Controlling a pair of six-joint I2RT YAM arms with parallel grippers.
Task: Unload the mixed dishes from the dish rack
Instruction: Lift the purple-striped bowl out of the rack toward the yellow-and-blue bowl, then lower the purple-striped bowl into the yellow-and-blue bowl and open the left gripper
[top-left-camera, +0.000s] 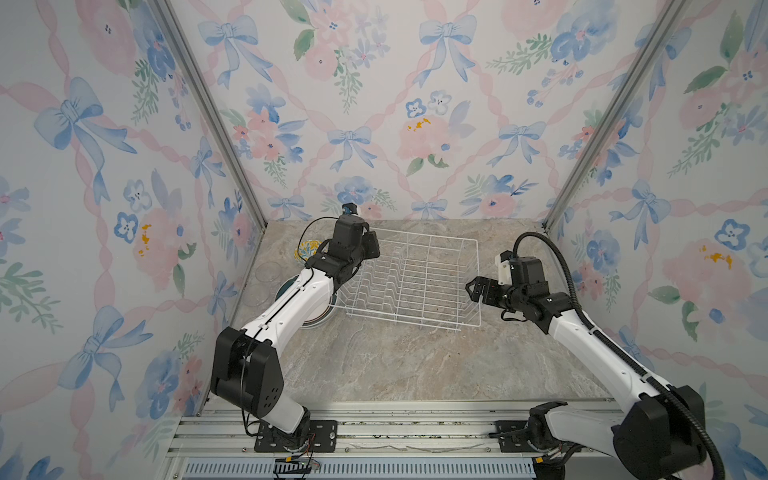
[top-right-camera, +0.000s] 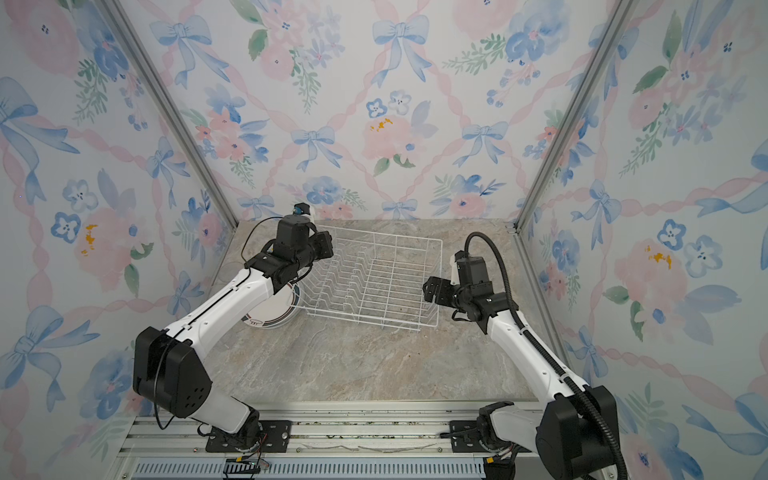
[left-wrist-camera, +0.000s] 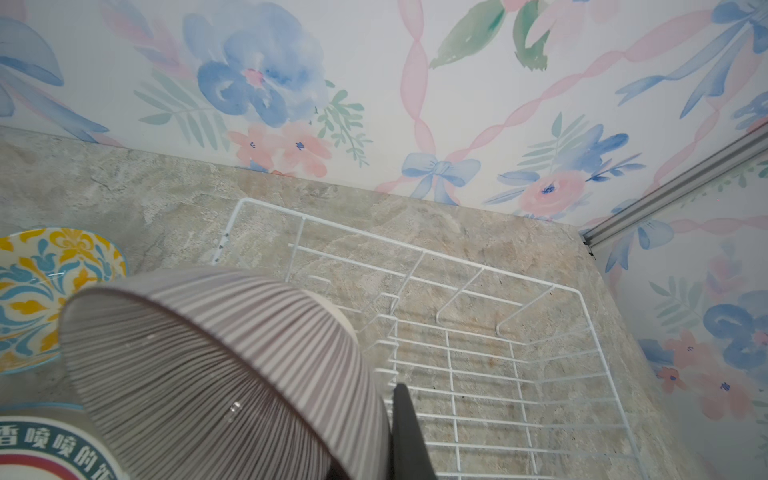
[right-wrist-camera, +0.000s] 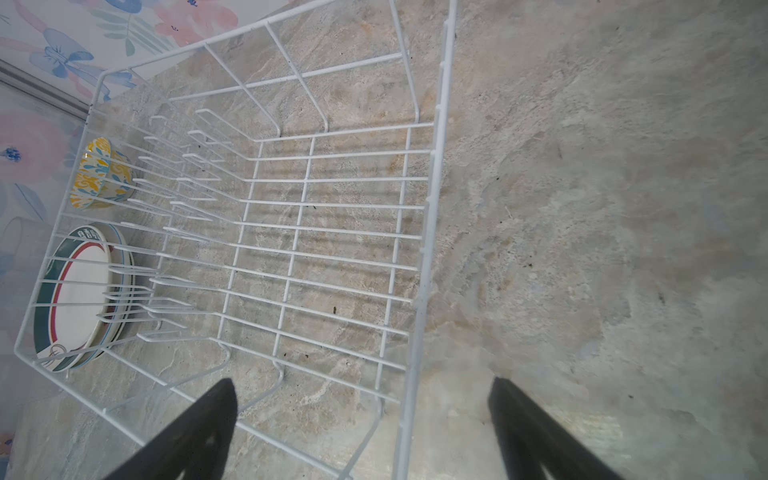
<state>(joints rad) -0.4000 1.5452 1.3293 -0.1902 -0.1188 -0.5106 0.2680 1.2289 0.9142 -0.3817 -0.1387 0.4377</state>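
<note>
We are looking at a dish rack (top-left-camera: 415, 286) standing bare on the worktop (top-left-camera: 395, 365), its prongs holding nothing. The left jaws are clenching the rim of a striped bowl (left-wrist-camera: 216, 374), which is hanging tilted, underside outward, near the rack's left edge. It appears to be the last piece out. It is probably bound for the unloaded dishes sitting just left of the rack: a stack of plates (top-right-camera: 272, 309), a patterned bowl (left-wrist-camera: 41, 291) behind it and clear glasses (top-left-camera: 266, 271) by the wall. The right jaws are gaping wide and empty above the rack's right rim, which we are reading as keeping clear of the lift yet ready to steady the rack.
</note>
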